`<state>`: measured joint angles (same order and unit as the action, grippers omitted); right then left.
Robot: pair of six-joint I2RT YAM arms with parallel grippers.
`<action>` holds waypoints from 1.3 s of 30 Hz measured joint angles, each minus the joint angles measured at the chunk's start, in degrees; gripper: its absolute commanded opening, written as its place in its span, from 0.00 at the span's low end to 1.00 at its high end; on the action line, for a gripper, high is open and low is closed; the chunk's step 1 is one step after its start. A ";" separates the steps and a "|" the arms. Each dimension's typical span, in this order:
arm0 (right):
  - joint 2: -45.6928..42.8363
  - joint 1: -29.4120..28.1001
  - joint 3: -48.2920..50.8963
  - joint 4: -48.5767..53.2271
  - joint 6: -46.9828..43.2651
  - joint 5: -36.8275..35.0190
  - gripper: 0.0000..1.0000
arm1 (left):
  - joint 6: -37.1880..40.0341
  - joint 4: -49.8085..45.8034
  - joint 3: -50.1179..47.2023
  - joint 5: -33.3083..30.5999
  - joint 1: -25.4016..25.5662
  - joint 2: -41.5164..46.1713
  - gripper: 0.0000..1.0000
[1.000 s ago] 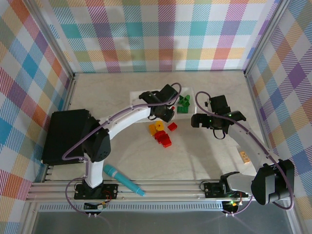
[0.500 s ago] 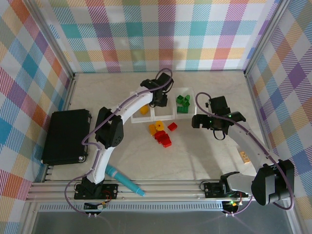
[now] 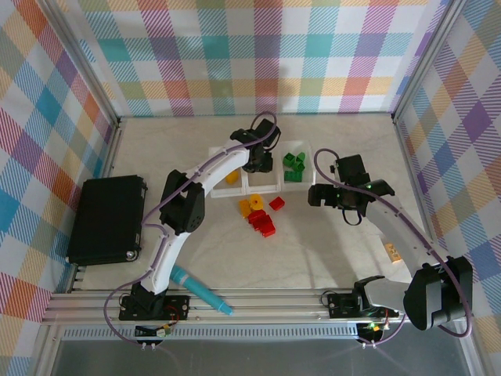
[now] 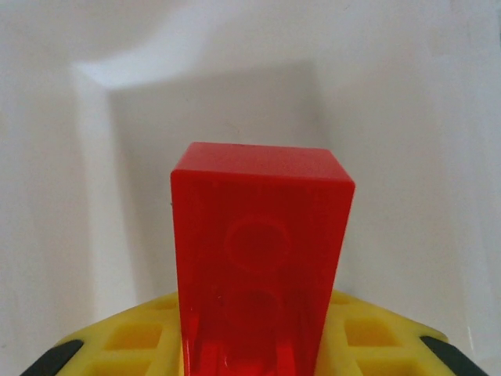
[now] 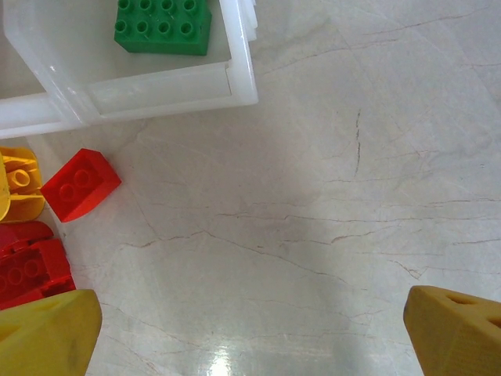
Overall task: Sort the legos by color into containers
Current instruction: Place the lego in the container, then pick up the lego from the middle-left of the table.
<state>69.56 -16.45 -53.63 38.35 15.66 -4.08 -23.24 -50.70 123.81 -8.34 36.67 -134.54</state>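
1 red brick [image 4: 262, 251] clamped in left gripper [image 3: 258, 162] at tray [image 5: 156, 95] middle compartment, right gripper [image 5: 250, 321] wide, 1 yellow brick [image 3: 232, 177] in left compartment, greens [image 3: 293, 166] in right, 2 loose yellows [image 3: 250, 204] plus reds [image 3: 262, 222] on table [image 3: 329, 251]

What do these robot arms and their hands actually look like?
The left arm and right arm are white curved tubes with bulky black joints; a thin purplish cable loops along each. The left hand and right hand are black, with yellow-orange plastic fingers.
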 measured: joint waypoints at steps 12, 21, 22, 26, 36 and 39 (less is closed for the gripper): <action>0.02 0.00 0.02 0.00 0.00 0.00 0.99 | -1.31 1.70 0.07 1.86 0.57 -0.09 0.63; 0.02 0.00 0.02 0.02 0.00 0.00 0.99 | 0.55 1.64 0.48 1.36 1.31 0.74 0.85; 0.02 0.00 0.02 0.02 0.00 -0.02 0.99 | 0.90 1.77 0.26 1.33 1.42 1.11 0.86; 0.02 0.02 0.02 0.02 0.00 -0.02 0.99 | 2.40 2.27 -2.75 1.62 2.51 3.96 0.87; 0.00 0.04 0.02 0.04 0.00 -1.09 0.99 | 6.67 5.22 -24.46 3.78 5.57 21.92 0.86; -0.02 0.04 0.02 0.04 0.02 -1.88 0.99 | 6.47 6.23 -31.04 4.22 6.32 27.47 0.86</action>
<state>69.54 -16.40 -53.60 38.39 15.68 -5.96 -16.78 -44.47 92.77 -4.12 42.98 -107.07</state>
